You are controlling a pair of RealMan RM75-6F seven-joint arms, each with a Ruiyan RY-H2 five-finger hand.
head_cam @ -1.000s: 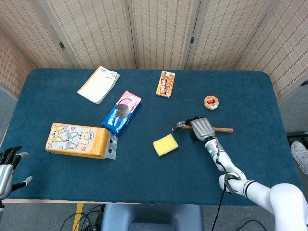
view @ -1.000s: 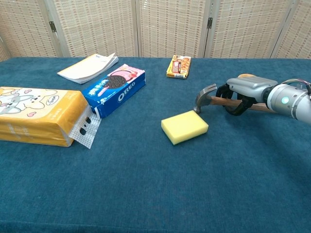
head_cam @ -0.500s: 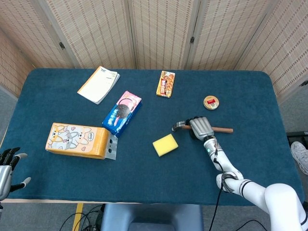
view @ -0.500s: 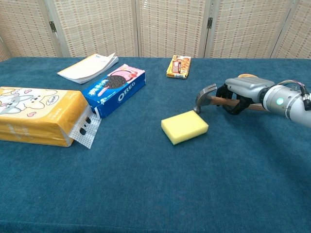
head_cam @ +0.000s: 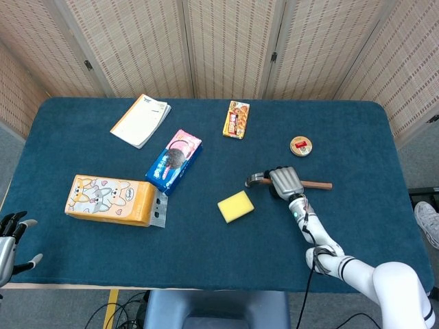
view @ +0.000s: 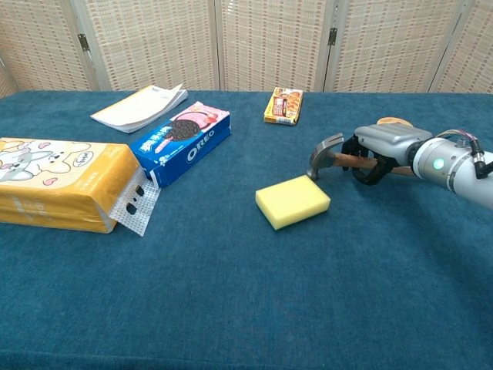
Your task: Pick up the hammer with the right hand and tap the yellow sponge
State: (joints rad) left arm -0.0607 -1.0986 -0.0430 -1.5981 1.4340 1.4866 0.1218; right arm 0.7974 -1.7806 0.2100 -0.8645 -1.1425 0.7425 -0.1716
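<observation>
Right hand point(view: 379, 150) wrapped around the wooden handle of the hammer point(view: 326, 154), fingers curled under it, grip sitting close behind the metal head rather than out toward the handle's end. Hammer lies roughly level, low over the blue table point(view: 231, 293); from the chest view the head sits just beside the far right corner of the yellow sponge point(view: 293, 201), and I cannot tell whether it touches it. From the head view the handle's free end pokes out past the hand toward the right edge of the table, well apart from it. Left hand point(head_cam: 9, 236) hangs off the near left edge of the table, fingers spread, holding nothing. Risks as I judge them: with the grip so near the head, a swing has little lever, so the tap may land as a push and shove the light sponge sideways instead of striking it. Head is aimed at the sponge's corner, not its middle; a drop from here could clip the edge, flip the sponge, or hit bare cloth. Handle could also roll within the fingers if the hold is loose, turning the face off-line. Cookie box point(view: 183, 142), tissue pack point(view: 65, 184) and notebook point(view: 141, 106) stand well clear.
</observation>
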